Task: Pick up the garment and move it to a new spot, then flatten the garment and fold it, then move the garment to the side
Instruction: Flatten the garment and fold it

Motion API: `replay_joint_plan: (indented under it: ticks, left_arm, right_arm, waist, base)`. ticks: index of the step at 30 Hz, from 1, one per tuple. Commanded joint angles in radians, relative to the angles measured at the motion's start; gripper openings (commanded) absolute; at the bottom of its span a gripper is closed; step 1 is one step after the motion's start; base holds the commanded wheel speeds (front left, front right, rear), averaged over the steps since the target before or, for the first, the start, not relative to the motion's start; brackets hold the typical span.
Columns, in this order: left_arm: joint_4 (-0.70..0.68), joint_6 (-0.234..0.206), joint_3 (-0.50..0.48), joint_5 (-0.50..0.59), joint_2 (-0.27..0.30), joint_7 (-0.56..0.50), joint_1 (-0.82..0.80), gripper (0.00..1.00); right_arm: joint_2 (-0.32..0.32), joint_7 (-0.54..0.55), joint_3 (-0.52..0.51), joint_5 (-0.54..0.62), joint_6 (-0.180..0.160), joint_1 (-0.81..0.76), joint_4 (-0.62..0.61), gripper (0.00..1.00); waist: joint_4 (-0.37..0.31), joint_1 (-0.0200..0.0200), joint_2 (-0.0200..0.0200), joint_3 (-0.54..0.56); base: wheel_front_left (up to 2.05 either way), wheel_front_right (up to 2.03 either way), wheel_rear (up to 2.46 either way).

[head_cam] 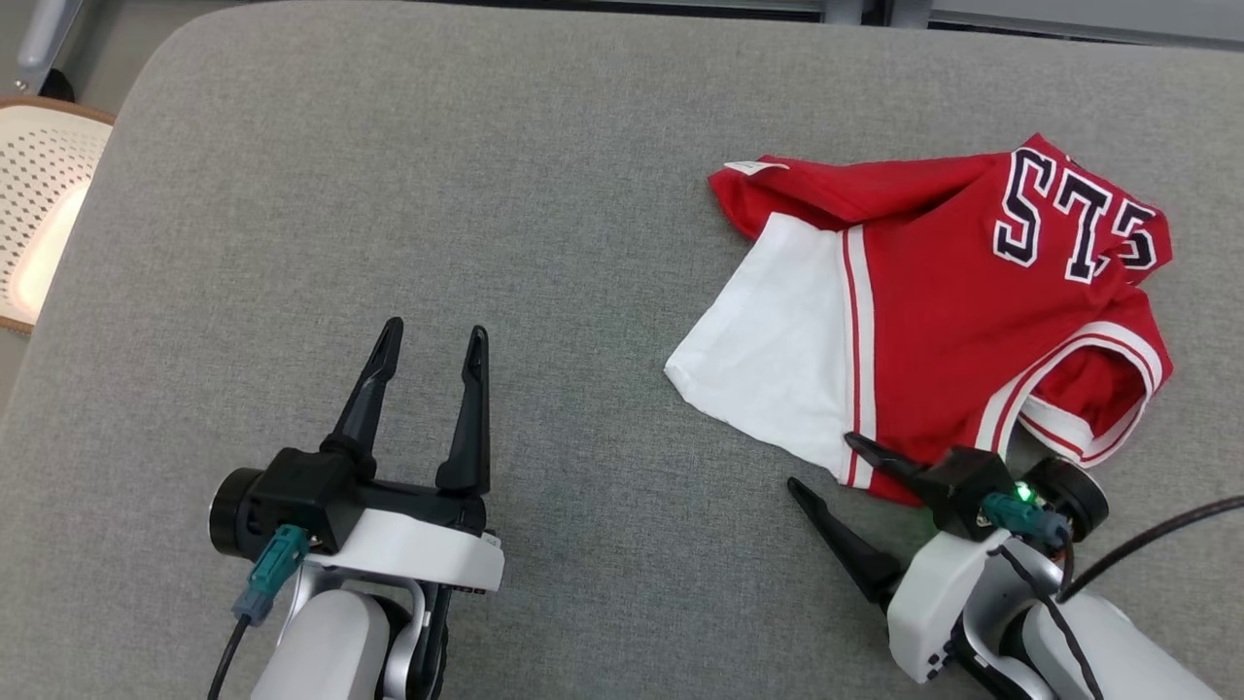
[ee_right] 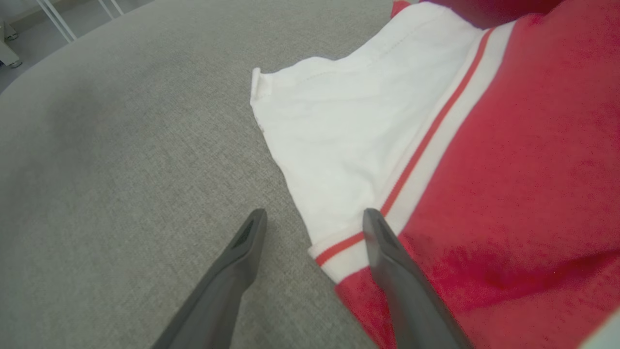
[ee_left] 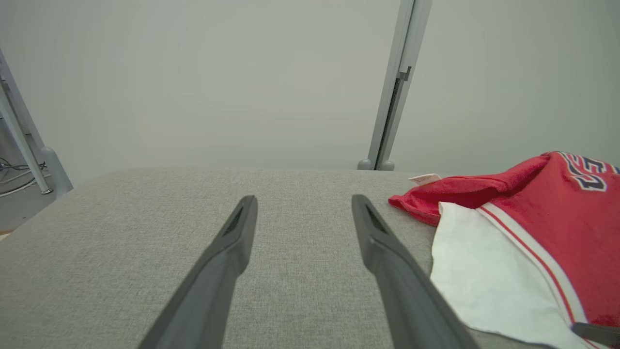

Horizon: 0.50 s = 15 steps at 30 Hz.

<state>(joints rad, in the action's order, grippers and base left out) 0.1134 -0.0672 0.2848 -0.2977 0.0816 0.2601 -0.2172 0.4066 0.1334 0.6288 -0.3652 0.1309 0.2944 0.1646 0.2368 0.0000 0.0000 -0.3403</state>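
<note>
Head view, garment: the red and white garment point(head_cam: 933, 321) lay crumpled on the right part of the grey surface point(head_cam: 389, 194), lettering on its far side, one white panel spread toward the middle.
Head view, left gripper: the left gripper point(head_cam: 434, 331) was spread wide above bare surface, well apart from the cloth.
Head view, right gripper: the right gripper point(head_cam: 821, 461) was spread too, at the garment's near corner.
Head view, containers: a perforated pale object point(head_cam: 39, 194) sat past the surface's left edge; I could not tell whether it was a container, and nothing showed in it.
Left wrist view: the fingers of the left gripper point(ee_left: 304, 198) stood apart with nothing between them; the garment point(ee_left: 533, 228) lay off to their right.
Right wrist view: the right gripper point(ee_right: 315, 213) straddled the hem, one finger over red cloth of the garment point(ee_right: 484, 169), the other over grey surface point(ee_right: 121, 169); whether it touched, I could not tell.
Step in hand: likely a later grasp to flatten the garment, not yet gripped.
Next move: it probably called for lowering and pinching the hem corner.
</note>
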Motion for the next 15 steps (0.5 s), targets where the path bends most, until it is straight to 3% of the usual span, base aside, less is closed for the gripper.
replay_joint_plan:
  ticks: [1,2,4,10,15]
  left_arm:
    - [0.005,0.004,-0.004,0.0,-0.002,0.004,-0.02,1.0]
    - [0.007,0.003,-0.007,0.001,-0.003,0.005,-0.022,1.0]
    - [0.003,0.003,-0.017,0.006,-0.005,0.005,-0.024,1.0]
    - [-0.013,0.004,-0.046,0.021,-0.005,0.005,-0.019,1.0]
    - [-0.025,0.008,-0.076,0.04,0.003,0.006,0.0,1.0]
  right_arm:
    - [0.007,0.023,0.014,-0.005,0.0,0.021,0.033,1.0]
    - [0.014,0.043,0.035,-0.002,0.0,0.031,0.061,0.92]
    - [0.011,0.044,0.059,-0.013,0.0,0.047,0.085,0.0]
    - [-0.013,-0.022,0.067,-0.022,0.0,0.102,0.048,0.0]
    - [-0.065,-0.135,-0.052,-0.02,0.0,0.102,-0.091,0.0]
  waist:
    - [0.012,0.0,0.0,-0.017]
    - [0.01,0.0,0.0,-0.02]
    - [0.003,0.0,0.0,-0.022]
    - [-0.03,0.0,0.0,-0.019]
    - [-0.096,0.0,0.0,0.001]
  base:
    - [0.0,0.0,0.0]
    - [0.0,0.0,0.0]
    - [0.0,0.0,0.0]
    - [0.0,0.0,0.0]
    - [0.0,0.0,0.0]
